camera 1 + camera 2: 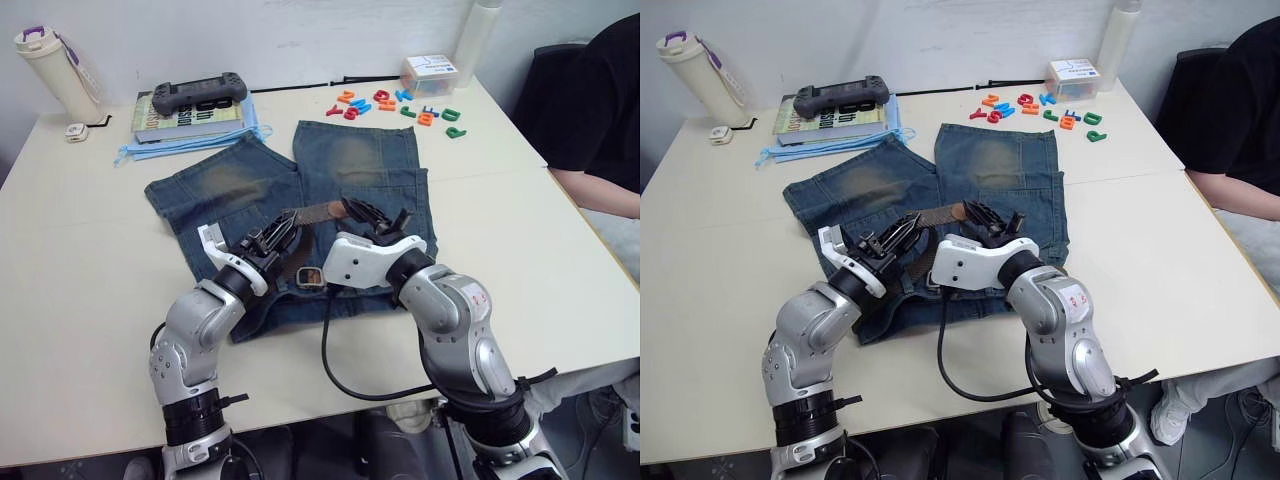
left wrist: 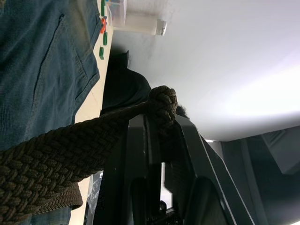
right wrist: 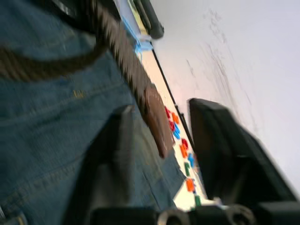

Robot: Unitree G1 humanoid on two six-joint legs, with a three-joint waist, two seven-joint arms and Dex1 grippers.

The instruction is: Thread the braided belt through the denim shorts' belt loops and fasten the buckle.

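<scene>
White wall backs a cream table (image 1: pixel 90 250), where the denim shorts (image 1: pixel 350 165) lie flat with legs pointing toward the wall and waistband toward the robot — a layout that puts the belt loops within reach of both arms, though no single loop can be made out under the grippers. Across the waistband runs the braided belt (image 1: pixel 300 262); its buckle (image 1: pixel 309 277) sits near the middle of the waistband between the two arms, and the tan tip (image 1: pixel 322 210) sticks out in the air above the denim at the right gripper's fingertips.

In the left wrist view, the left gripper (image 1: pixel 277 237) is clamped on a raised fold of the strap, probably lifting it off the cloth so it can be fed along. The right gripper (image 1: pixel 368 216) is opening well above the shorts, the tip lying ahead between its fingers — likely letting go of that end. Fastening looks some way off.

Along the far edge sit a book (image 1: pixel 185 117) with a game controller (image 1: pixel 198 93) on top, a bottle (image 1: pixel 50 72) at the left corner, and scattered coloured letters (image 1: pixel 400 107) beside a small box (image 1: pixel 428 73). A person in black (image 1: pixel 590 110) sits at the right side.
</scene>
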